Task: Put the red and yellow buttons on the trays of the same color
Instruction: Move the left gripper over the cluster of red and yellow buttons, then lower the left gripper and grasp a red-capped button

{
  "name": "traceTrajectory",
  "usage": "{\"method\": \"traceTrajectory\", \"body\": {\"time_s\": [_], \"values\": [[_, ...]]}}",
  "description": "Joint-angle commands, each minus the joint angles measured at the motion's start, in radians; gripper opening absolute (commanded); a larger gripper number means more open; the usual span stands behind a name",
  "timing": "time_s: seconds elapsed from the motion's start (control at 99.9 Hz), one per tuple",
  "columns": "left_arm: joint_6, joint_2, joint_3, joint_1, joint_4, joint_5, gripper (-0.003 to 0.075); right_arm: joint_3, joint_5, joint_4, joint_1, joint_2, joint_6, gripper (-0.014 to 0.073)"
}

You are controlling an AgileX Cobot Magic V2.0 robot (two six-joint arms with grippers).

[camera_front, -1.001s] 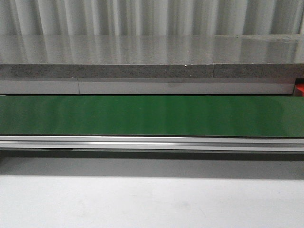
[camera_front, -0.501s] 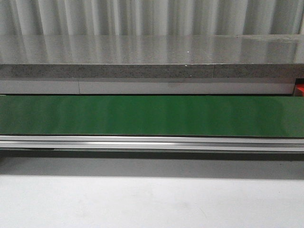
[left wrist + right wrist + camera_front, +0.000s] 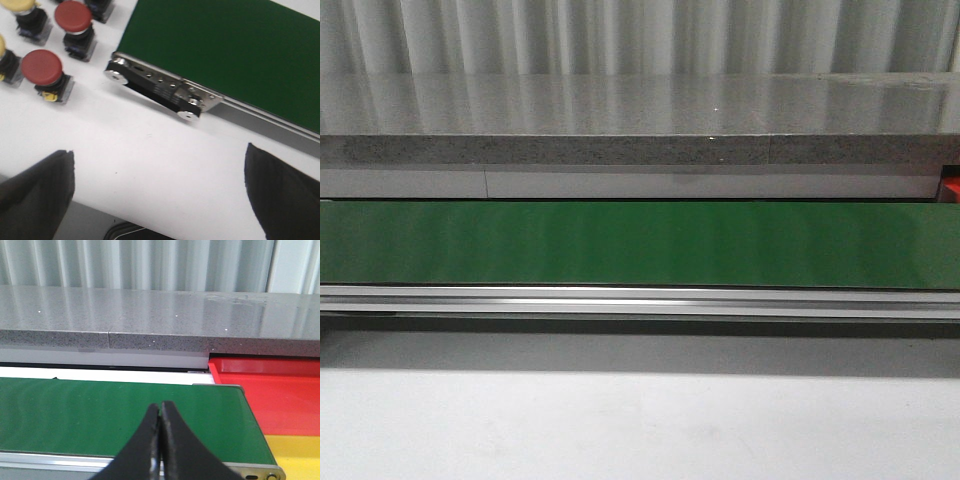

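Front view: a green conveyor belt (image 3: pixel 640 244) runs across the full width, bounded on its near side by a metal rail (image 3: pixel 640 302). Behind it lies a grey speckled counter (image 3: pixel 640 120) backed by a ribbed wall (image 3: pixel 640 35); in front lies a pale table (image 3: pixel 640 425). A sliver of the red tray (image 3: pixel 952 187) shows at the right edge, just beyond the belt. Neither arm appears in this view.

Left wrist view: the left gripper (image 3: pixel 160 190) hangs over the white table surface (image 3: pixel 150 150), its two dark fingers (image 3: pixel 35 192) set wide apart with nothing between them. Beyond the fingers sits the end of the belt (image 3: pixel 225 50) with its metal end bracket (image 3: pixel 162 90). Beside that end stand the buttons: a red button (image 3: pixel 42 70) nearest the gripper, a second red button (image 3: pixel 74 22) behind it, a yellow button (image 3: pixel 22 10) at the corner of the frame, and part of another yellow button (image 3: pixel 2 55) cut by the frame edge. All rest upright on dark bases on the table, apart from the gripper.

Right wrist view: the right gripper (image 3: pixel 160 412) has its fingertips pressed together, holding nothing, above the belt (image 3: pixel 120 415). Past the belt's end lie the red tray (image 3: pixel 270 395) and, nearer, the yellow tray (image 3: pixel 295 455), edge to edge; no buttons are seen on either tray
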Motion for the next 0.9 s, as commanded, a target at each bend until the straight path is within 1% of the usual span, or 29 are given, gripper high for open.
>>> {"method": "traceTrajectory", "body": {"time_s": [0.0, 0.22, 0.29, 0.431, 0.711, 0.891], "values": [[-0.029, 0.054, -0.027, 0.065, 0.018, -0.057, 0.0662, -0.020, -0.081, -0.010, -0.007, -0.019, 0.001, -0.0059], [-0.017, 0.179, -0.027, 0.284, 0.036, -0.129, 0.0662, -0.020, -0.081, -0.010, -0.007, -0.019, 0.001, -0.0059], [-0.017, 0.215, -0.027, 0.324, 0.024, -0.153, 0.0662, -0.020, -0.081, -0.010, -0.007, -0.019, 0.001, -0.0059], [-0.011, 0.295, -0.027, 0.335, 0.015, -0.229, 0.0662, -0.020, -0.081, -0.010, -0.007, -0.019, 0.001, -0.0059], [-0.011, 0.445, -0.027, 0.335, 0.015, -0.341, 0.0662, -0.020, -0.081, -0.010, -0.007, -0.019, 0.001, -0.0059], [-0.026, 0.513, -0.027, 0.345, 0.015, -0.377, 0.0662, -0.020, -0.081, -0.010, -0.007, -0.019, 0.001, -0.0059]]}}
